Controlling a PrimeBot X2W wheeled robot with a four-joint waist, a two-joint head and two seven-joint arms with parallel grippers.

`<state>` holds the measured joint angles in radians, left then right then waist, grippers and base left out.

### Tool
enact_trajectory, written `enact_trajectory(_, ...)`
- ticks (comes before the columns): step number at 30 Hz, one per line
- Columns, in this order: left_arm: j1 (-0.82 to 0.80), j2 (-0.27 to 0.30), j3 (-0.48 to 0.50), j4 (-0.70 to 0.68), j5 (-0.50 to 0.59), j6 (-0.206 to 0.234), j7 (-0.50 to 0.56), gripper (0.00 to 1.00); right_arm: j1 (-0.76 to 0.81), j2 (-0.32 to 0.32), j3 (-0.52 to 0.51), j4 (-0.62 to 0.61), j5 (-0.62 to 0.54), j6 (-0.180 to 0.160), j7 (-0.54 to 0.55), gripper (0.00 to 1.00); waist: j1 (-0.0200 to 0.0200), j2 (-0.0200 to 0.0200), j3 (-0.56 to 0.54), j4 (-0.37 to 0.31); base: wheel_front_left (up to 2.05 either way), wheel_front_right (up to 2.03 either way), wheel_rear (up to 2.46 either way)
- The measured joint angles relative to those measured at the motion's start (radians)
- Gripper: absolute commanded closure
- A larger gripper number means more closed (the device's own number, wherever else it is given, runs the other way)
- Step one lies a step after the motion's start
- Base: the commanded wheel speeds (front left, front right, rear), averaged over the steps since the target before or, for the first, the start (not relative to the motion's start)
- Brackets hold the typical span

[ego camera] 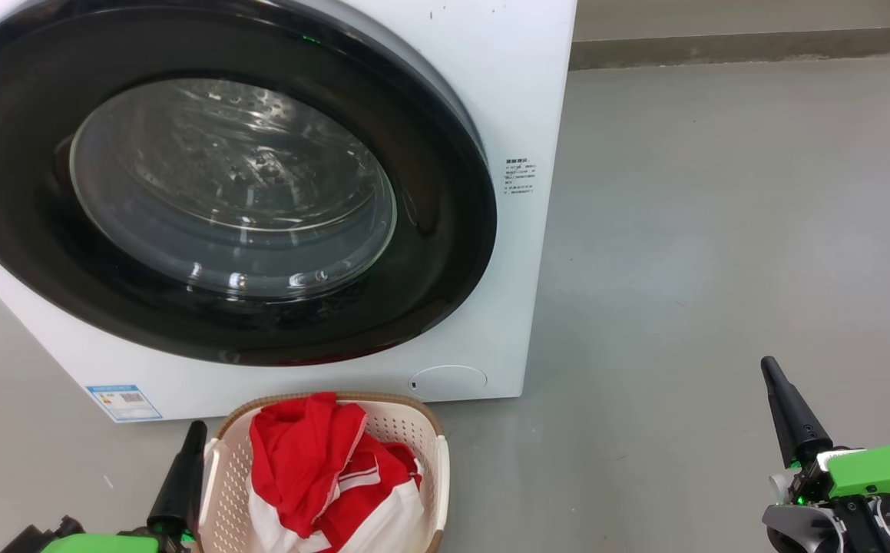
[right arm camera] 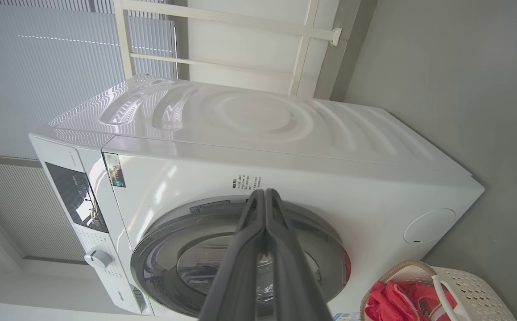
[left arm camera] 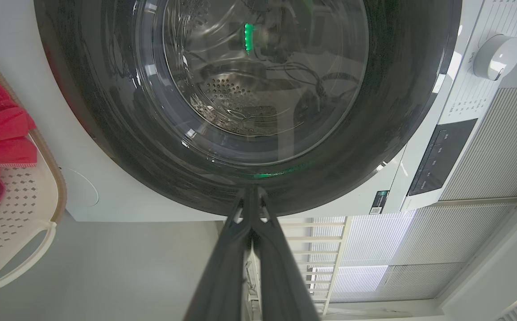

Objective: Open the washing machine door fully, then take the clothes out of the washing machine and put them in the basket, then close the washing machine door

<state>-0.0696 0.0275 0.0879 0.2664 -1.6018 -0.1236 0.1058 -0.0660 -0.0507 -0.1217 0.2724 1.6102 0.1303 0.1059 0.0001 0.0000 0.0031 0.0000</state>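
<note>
With the clothes (ego camera: 322,468) heaped in the basket (ego camera: 431,461) on the floor (ego camera: 683,230) before the washing machine (ego camera: 521,115) and the washing machine door (ego camera: 229,192) shut, the left hand (ego camera: 196,430) and the right hand (ego camera: 769,367) hung clenched, empty, the job seemingly done.

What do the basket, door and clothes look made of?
Basket: cream plastic, likely, matte; moulded rows of holes, brown woven-look rim.
Door: glossy black rim, probably plastic, shows reflections; clear bulging window, probably glass, drum shows through.
Clothes: soft red and white fabric, matte, folded and creased.
</note>
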Motion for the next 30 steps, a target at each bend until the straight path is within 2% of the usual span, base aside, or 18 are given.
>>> enact_trajectory(30,0.0,0.001,0.0,0.0,0.0,0.0,0.0,1.0,0.0,0.001,-0.002,0.0,0.0,0.0,0.0,1.0,0.0,0.0,0.0,0.0,0.0,0.0,0.0)
